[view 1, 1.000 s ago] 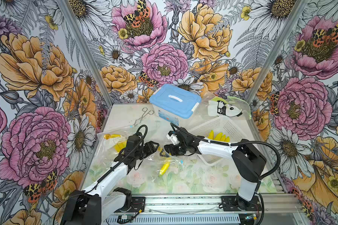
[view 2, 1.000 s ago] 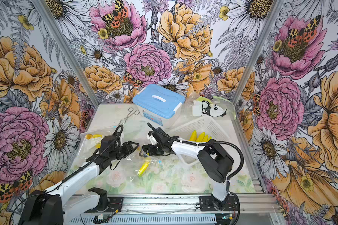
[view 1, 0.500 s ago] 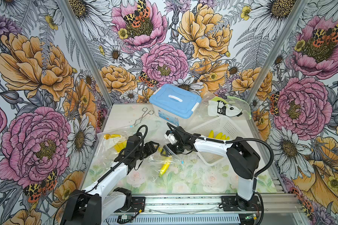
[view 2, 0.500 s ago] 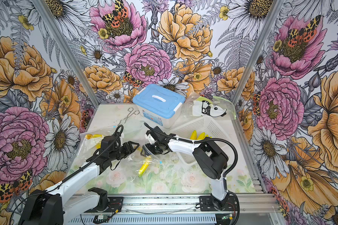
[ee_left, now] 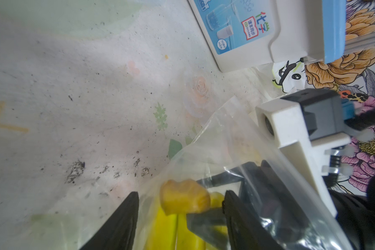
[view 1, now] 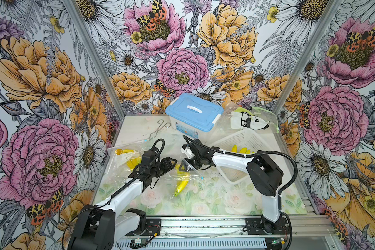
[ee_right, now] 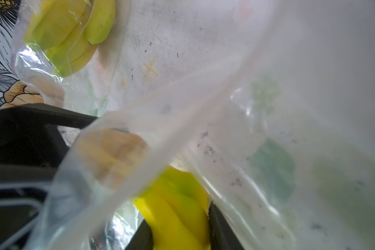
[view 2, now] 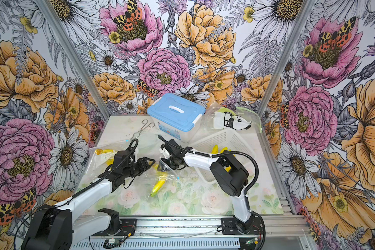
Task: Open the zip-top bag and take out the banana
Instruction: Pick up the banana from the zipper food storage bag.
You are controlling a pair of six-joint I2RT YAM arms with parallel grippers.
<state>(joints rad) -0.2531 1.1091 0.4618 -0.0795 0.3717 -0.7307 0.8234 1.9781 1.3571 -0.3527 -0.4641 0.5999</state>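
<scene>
Your right gripper [ee_right: 178,233] pinches the smooth yellow banana [view 1: 182,184] bunch inside the crinkled clear zip-top bag [view 1: 194,172] at the table's [view 1: 214,194] middle. Your left gripper [ee_left: 180,216] stands spread around its brown stem; film blurs the contact

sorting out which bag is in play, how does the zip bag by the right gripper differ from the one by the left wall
The middle bag is crumpled and lifted at the right gripper; the left bag lies flat. Both bags show a bunch of bananas. Both are clear plastic.
</scene>
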